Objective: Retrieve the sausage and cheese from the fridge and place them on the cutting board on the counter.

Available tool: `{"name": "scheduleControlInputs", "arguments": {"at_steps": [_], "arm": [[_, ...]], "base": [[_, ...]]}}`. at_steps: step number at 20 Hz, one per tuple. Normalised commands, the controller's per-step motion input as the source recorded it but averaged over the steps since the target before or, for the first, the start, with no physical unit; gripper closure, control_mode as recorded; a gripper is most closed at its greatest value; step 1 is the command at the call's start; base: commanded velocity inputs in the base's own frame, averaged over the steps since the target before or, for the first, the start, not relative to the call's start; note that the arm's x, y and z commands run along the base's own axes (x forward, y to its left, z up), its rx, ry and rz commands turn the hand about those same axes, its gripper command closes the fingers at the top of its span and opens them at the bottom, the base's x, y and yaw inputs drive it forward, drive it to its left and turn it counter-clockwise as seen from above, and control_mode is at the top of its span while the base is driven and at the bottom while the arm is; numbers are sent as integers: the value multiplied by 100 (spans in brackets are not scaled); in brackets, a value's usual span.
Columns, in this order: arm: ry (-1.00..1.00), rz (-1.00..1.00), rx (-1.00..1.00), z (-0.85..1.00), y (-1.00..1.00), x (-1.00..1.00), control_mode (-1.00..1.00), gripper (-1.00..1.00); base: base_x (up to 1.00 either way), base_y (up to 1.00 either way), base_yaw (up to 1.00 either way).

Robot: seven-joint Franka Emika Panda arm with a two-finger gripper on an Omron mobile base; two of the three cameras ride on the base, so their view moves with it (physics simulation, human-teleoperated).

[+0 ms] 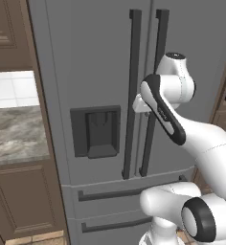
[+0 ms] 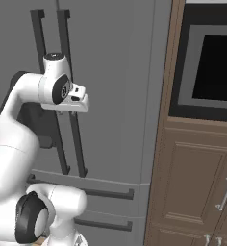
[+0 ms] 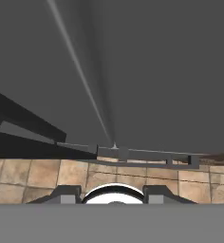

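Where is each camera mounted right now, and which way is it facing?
Left base view: behind the arm to its left, facing the closed fridge, with the counter at left; the white arm rises at lower right.
Right base view: behind the arm to its right, facing the same fridge doors, with brown cabinets at right; the arm rises at lower left.
Hand view: on the hand, looking down the fridge front toward the tiled floor, above the gripper.
Both base views share the door handles and arm.
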Motion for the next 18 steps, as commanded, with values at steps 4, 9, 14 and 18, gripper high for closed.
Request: {"name": "scheduleControlInputs", "arguments": {"at_steps": [4,9,14,18], "arm": [[-2,0,0,0,8,-13,-100,-100],[-11,0,0,0,14,-35,100,-100],[0,0,0,0,0,0,100,-100],[0,0,0,0,0,0,100,-100]], "base": [[0,0,0],[-12,3,0],[-53,6,3],[-51,1,3]]}}
